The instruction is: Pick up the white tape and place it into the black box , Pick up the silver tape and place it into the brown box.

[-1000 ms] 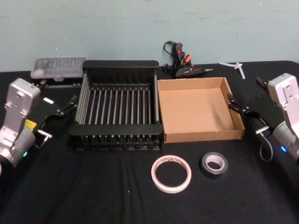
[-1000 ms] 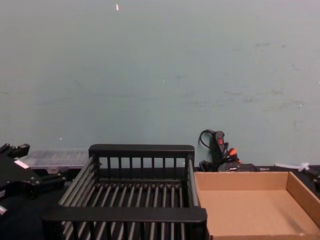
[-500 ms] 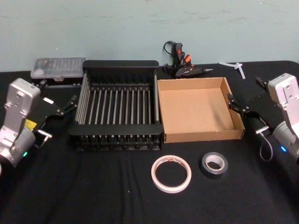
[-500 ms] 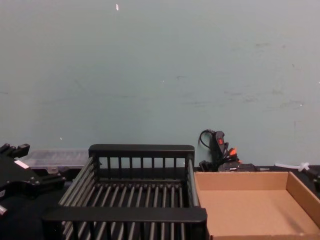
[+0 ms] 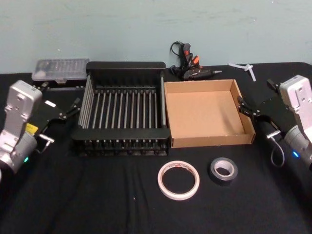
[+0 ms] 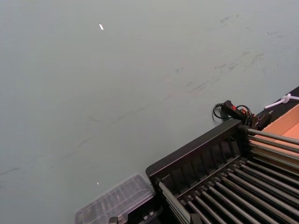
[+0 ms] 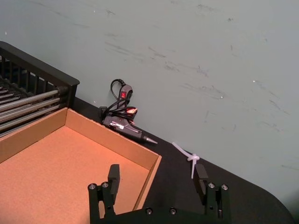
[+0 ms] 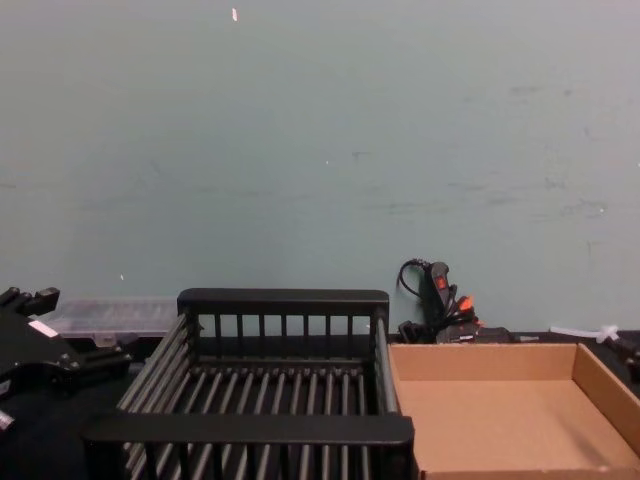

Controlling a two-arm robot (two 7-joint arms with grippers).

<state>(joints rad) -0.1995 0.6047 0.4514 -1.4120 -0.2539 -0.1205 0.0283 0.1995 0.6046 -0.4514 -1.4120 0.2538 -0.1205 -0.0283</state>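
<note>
The white tape (image 5: 179, 180) lies flat on the black cloth in front of the boxes. To its right lies the smaller silver tape (image 5: 224, 170). The black box (image 5: 122, 132) sits mid-table with nothing in it, and the brown box (image 5: 212, 141) touches its right side, also with nothing in it. My left gripper (image 5: 68, 111) hovers left of the black box, open, holding nothing. My right gripper (image 7: 157, 176) hovers at the brown box's right wall, open, with nothing between its fingers. Both tapes are well clear of both grippers.
A black and orange glue gun (image 5: 192, 70) with its cord lies behind the boxes. A clear plastic case (image 5: 59, 69) sits at the back left and a white zip tie (image 5: 246, 69) at the back right. A teal wall rises behind the table.
My left gripper has not moved in the chest view. The tapes, the boxes and the right gripper have not moved.
</note>
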